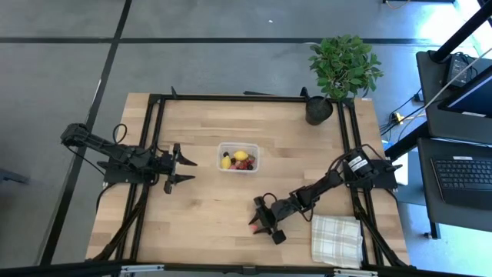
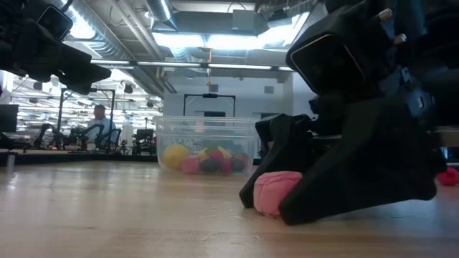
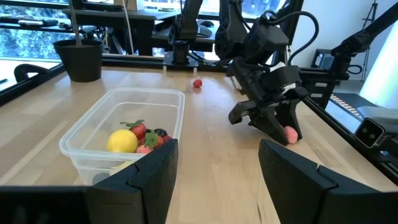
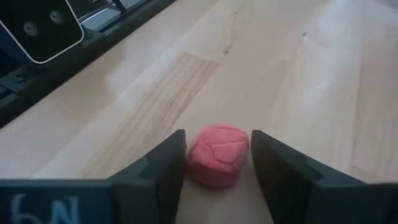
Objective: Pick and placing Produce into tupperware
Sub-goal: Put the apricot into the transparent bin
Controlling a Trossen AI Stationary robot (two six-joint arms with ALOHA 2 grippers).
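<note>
The tupperware (image 1: 238, 146) is a clear tub standing mid-table; it holds two yellow lemons (image 1: 241, 155) and red and dark berries (image 3: 149, 134). A pink, berry-like produce piece (image 4: 217, 155) lies on the wood near the table's near edge. My right gripper (image 4: 217, 140) reaches down to it and is closing on it. My left gripper (image 1: 187, 170) hovers open to the left of the tub, touching nothing; its left finger partly hides the tub (image 3: 143, 93) in the left wrist view. A single red berry (image 3: 197, 83) lies loose toward the table's right side. My right gripper has the pink piece between the two fingers (image 4: 165, 171). The fingers slant down from the table's right side. The piece's underside (image 2: 276, 208) rests on the table top.
A potted plant (image 1: 342, 69) stands at the far right corner. A checked white cloth (image 1: 337, 238) lies at the near right corner. Black frame rails (image 1: 154, 138) border the table. A person (image 2: 97, 125) sits in the room beyond. Bare wood lies between the tub and the near edge.
</note>
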